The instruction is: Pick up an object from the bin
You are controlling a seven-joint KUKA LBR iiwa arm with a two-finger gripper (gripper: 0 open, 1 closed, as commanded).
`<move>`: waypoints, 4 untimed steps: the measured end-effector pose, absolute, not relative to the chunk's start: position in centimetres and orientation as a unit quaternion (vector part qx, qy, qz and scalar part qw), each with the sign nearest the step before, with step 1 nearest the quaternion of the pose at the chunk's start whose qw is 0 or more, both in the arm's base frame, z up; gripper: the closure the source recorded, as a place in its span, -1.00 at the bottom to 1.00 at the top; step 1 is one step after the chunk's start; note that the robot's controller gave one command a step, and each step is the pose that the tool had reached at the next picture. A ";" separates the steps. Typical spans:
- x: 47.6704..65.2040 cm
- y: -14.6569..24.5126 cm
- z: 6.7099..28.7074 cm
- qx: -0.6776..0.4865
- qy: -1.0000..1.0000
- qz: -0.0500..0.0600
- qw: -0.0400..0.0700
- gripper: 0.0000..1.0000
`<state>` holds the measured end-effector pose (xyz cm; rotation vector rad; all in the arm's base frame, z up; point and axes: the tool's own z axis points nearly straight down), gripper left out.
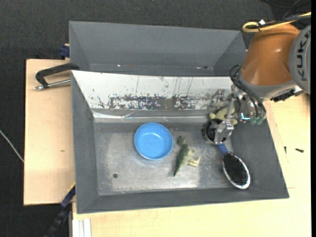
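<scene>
The gripper [225, 128] is seen well to the right of the blue bowl [153, 140], low in the bin [98, 147]; whether it is apart or together cannot be told. A black hairbrush [235, 171] with a blue handle is laid to the bowl's lower right, with the handle end just under the gripper. A dark round thing [211, 131] is found just beside the gripper, on the bowl's side. A green toy lizard [180, 157] and a small cream piece [192, 160] are laid just right of the bowl.

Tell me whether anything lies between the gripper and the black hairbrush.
Nothing visible does. The gripper hangs right by the blue handle end of the black hairbrush. The green toy and blue bowl lie apart, to the view's left.
</scene>
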<state>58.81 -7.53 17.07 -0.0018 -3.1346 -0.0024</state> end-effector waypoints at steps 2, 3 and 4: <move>57.4 -12.3 8.7 -0.063 -0.998 -0.001 -0.009 -1.00; 57.4 -12.1 8.8 -0.064 -0.998 -0.003 -0.008 1.00; 58.4 -12.2 25.2 0.026 -1.000 0.002 -0.008 1.00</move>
